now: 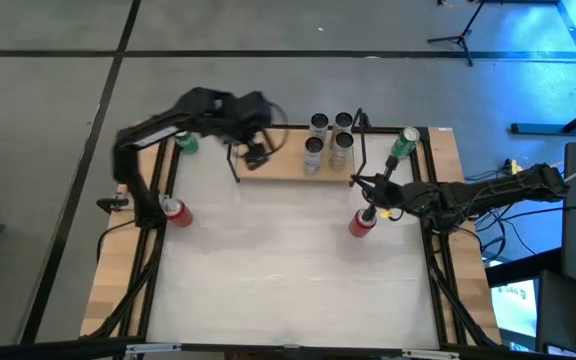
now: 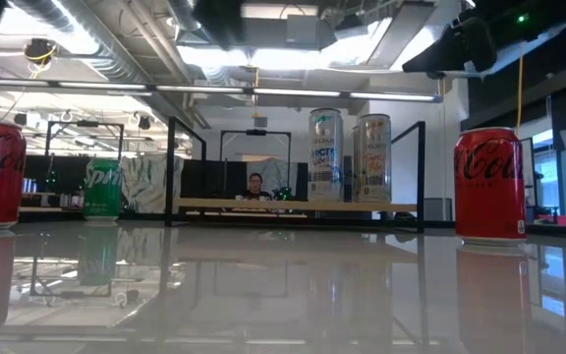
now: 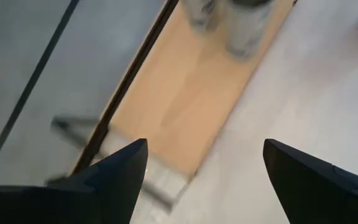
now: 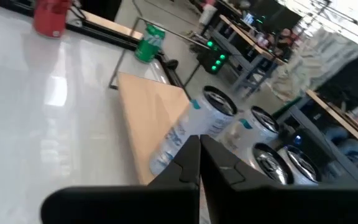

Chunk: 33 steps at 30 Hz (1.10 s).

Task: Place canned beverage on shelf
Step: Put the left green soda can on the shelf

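Observation:
The shelf (image 1: 283, 166) is a light-wood board with black wire end frames, at the table's far middle. Several silver cans (image 1: 328, 138) stand on its right half; two of them show in the low view (image 2: 349, 157). My left gripper (image 1: 256, 153) hangs open and empty above the shelf's bare left end (image 3: 179, 106). My right gripper (image 1: 358, 183) is shut and empty beside the shelf's right frame; its fingers (image 4: 199, 158) point toward the silver cans (image 4: 191, 134). A red can (image 1: 361, 222) stands on the table just near of the right gripper.
A second red can (image 1: 175, 212) stands by the table's left edge, and a green can (image 1: 186, 144) at the far left. Another green can (image 1: 403, 143) is at the far right corner. A person (image 2: 254, 185) sits in the room beyond the table.

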Each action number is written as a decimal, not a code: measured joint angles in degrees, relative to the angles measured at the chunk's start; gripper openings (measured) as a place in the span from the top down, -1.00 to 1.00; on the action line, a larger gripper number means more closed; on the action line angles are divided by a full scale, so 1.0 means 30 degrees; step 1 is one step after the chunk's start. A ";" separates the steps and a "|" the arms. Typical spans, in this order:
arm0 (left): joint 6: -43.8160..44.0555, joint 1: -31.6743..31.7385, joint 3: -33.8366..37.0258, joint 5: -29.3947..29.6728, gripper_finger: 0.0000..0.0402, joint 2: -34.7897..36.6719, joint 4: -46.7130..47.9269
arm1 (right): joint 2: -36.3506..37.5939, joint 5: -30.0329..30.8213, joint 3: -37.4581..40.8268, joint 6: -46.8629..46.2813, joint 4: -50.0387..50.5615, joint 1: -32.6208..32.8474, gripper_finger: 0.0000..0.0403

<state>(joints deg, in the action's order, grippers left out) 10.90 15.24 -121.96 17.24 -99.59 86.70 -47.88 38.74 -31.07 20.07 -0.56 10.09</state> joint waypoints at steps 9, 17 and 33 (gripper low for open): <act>0.4013 0.1243 0.8151 0.3705 -0.54 0.7704 -0.0479 | 0.0000 -0.0272 0.0000 0.0441 -0.0940 0.0000 0.97; 0.5956 0.3222 1.1674 0.3386 -0.54 0.9094 -0.1298 | 0.0000 -0.0277 0.0000 0.0383 -0.1629 0.0000 0.97; 0.3644 1.2146 1.3714 0.2554 -0.54 0.3843 -0.1917 | 0.0000 -0.0787 0.0000 -0.0110 -0.1173 0.0000 0.97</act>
<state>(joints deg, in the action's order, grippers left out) 21.83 51.68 -80.82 24.91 -88.06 80.95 -47.88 36.38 -31.07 19.74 -4.07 10.09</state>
